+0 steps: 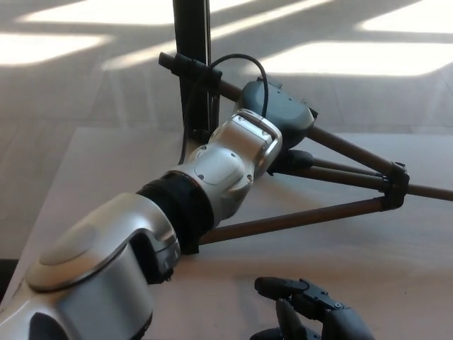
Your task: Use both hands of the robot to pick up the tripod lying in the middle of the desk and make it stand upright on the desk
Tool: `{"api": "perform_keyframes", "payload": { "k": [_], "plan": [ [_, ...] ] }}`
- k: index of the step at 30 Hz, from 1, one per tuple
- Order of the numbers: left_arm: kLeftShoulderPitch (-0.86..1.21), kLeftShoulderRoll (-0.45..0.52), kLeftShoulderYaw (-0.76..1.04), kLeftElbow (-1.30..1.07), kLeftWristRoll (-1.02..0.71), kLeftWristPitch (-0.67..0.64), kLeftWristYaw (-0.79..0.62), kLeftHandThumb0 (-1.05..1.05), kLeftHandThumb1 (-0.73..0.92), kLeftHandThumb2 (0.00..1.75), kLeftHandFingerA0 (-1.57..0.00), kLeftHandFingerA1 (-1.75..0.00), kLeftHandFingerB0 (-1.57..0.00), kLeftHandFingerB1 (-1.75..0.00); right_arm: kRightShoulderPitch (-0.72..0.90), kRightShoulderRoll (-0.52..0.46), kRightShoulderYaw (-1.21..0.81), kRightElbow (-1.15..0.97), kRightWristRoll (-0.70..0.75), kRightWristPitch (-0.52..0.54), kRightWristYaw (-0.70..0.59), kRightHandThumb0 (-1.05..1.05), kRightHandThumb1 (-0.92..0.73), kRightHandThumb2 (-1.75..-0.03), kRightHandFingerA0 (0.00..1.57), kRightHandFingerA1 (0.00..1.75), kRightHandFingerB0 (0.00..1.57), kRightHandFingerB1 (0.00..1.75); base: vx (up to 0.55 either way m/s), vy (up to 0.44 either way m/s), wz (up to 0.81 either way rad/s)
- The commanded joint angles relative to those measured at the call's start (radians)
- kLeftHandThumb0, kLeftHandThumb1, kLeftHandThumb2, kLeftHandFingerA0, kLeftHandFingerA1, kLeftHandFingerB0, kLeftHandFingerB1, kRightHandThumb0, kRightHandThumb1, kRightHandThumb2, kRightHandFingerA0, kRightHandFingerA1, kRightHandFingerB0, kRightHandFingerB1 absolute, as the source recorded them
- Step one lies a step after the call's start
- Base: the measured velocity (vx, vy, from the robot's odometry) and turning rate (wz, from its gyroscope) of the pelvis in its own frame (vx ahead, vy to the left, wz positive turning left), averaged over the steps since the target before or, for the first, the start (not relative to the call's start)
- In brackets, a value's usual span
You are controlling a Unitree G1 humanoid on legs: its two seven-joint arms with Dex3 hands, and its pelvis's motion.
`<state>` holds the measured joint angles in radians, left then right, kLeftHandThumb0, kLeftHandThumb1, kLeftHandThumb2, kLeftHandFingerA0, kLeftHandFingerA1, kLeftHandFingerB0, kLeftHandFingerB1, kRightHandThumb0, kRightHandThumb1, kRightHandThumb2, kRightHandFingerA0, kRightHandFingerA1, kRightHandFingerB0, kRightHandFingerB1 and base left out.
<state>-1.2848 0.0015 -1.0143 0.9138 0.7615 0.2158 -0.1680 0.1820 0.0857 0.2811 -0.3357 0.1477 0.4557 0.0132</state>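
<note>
Tripod flat on desk, left hand around 1 leg, right hand spread, empty.

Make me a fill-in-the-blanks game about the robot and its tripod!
1. The tripod rests on the ____.
2. The left robot hand reaches across the tripod's ____.
3. The right robot hand, at the bottom of the picture, holds ____.

Missing words: desk; legs; nothing
</note>
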Motion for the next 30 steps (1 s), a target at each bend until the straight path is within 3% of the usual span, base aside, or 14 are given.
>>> {"api": "perform_keyframes", "payload": {
  "k": [1,3,8,9,10,11,12,14,18,21,25,27,28,30],
  "plan": [
    [0.001,0.003,0.002,0.015,0.085,-0.011,0.048,-0.92,0.62,0.58,-0.02,-0.41,-0.07,-0.31,-0.002,0.006,-0.007,0.004,-0.004,0.018,-0.007,-0.7,-0.86,-0.66,0.48,1.14,0.36,0.63,0.0,0.0,0.0],
    [-0.011,0.037,-0.024,0.014,0.13,-0.032,0.039,-0.83,0.46,0.91,-0.04,-0.36,-0.04,-0.27,-0.013,-0.004,0.003,0.0,-0.033,0.03,-0.02,-0.74,-0.84,-0.65,0.45,1.09,0.37,0.63,0.0,0.0,0.0],
    [-0.023,0.117,-0.096,0.016,0.239,-0.03,0.005,-0.72,0.38,0.92,0.0,-0.51,-0.03,-0.28,-0.019,-0.016,0.007,0.001,-0.05,0.023,-0.012,-0.81,-0.83,-0.65,0.47,1.04,0.4,0.67,0.0,0.0,0.0],
    [-0.02,0.129,-0.107,0.016,0.254,-0.03,0.018,-0.87,0.55,0.57,-0.1,-0.54,-0.03,-0.35,-0.02,-0.017,0.009,0.001,-0.057,0.023,-0.015,-0.8,-0.83,-0.65,0.48,1.04,0.41,0.67,0.0,0.0,0.0],
    [-0.02,0.133,-0.113,0.015,0.261,-0.029,0.023,-0.87,0.55,0.57,-0.1,-0.54,-0.03,-0.35,-0.02,-0.02,0.009,-0.002,-0.059,0.024,-0.014,-0.8,-0.83,-0.65,0.48,1.04,0.41,0.67,0.0,0.0,0.0],
    [-0.02,0.15,-0.135,0.015,0.287,-0.028,0.033,-0.83,0.46,0.87,-0.25,-0.65,-0.04,-0.29,-0.019,-0.017,0.008,-0.001,-0.061,0.023,-0.018,-0.76,-0.83,-0.65,0.49,1.05,0.44,0.68,0.0,0.0,0.0],
    [-0.018,0.163,-0.146,0.011,0.303,-0.027,0.05,-0.76,0.55,0.57,-0.31,-0.67,-0.07,-0.37,-0.019,-0.015,0.008,-0.001,-0.061,0.026,-0.02,-0.75,-0.84,-0.65,0.49,1.06,0.44,0.68,0.0,0.0,0.0],
    [-0.012,0.178,-0.146,0.003,0.311,-0.028,0.083,-0.8,0.46,0.85,-0.39,-0.71,-0.09,-0.46,-0.019,-0.013,0.009,-0.005,-0.065,0.037,-0.026,-0.74,-0.84,-0.65,0.5,1.05,0.44,0.68,0.0,0.0,0.0],
    [0.023,0.189,-0.113,-0.002,0.306,-0.018,0.205,-0.53,0.53,0.59,-0.79,-1.4,-0.2,-0.42,-0.009,-0.004,0.023,-0.021,-0.077,0.05,-0.041,-0.73,-0.84,-0.65,0.49,1.08,0.43,0.68,0.0,0.0,0.0],
    [0.032,0.19,-0.097,-0.007,0.305,-0.029,0.217,-0.58,0.45,0.76,-0.99,-1.37,-0.15,-0.5,-0.007,-0.003,0.023,-0.03,-0.077,0.062,-0.044,-0.72,-0.83,-0.65,0.48,1.08,0.43,0.68,0.0,0.0,0.0],
    [0.063,0.167,-0.023,0.002,0.245,-0.087,0.257,-0.44,0.55,0.59,-0.93,-1.42,-0.27,-0.53,-0.016,0.005,0.006,-0.04,-0.068,0.083,-0.045,-0.72,-0.82,-0.66,0.49,1.07,0.43,0.7,0.0,0.0,0.0],
    [0.075,0.155,0.012,0.011,0.234,-0.107,0.266,-0.48,0.39,0.84,-1.03,-1.24,-0.26,-0.64,-0.022,0.012,-0.001,-0.04,-0.066,0.095,-0.048,-0.71,-0.82,-0.65,0.5,1.07,0.45,0.7,0.0,0.0,0.0],
    [0.085,0.141,0.022,0.016,0.236,-0.11,0.279,-0.43,0.6,0.57,-0.94,-1.46,-0.31,-0.87,-0.024,0.019,-0.007,-0.04,-0.065,0.099,-0.054,-0.69,-0.83,-0.65,0.5,1.06,0.45,0.67,0.0,0.0,0.0],
    [0.094,0.134,0.032,0.015,0.243,-0.135,0.288,-0.39,0.6,0.62,-0.9,-1.48,-0.36,-0.74,-0.03,0.013,-0.009,-0.038,-0.076,0.093,-0.053,-0.67,-0.84,-0.65,0.5,1.08,0.45,0.66,0.0,0.0,0.0]
  ]
}}
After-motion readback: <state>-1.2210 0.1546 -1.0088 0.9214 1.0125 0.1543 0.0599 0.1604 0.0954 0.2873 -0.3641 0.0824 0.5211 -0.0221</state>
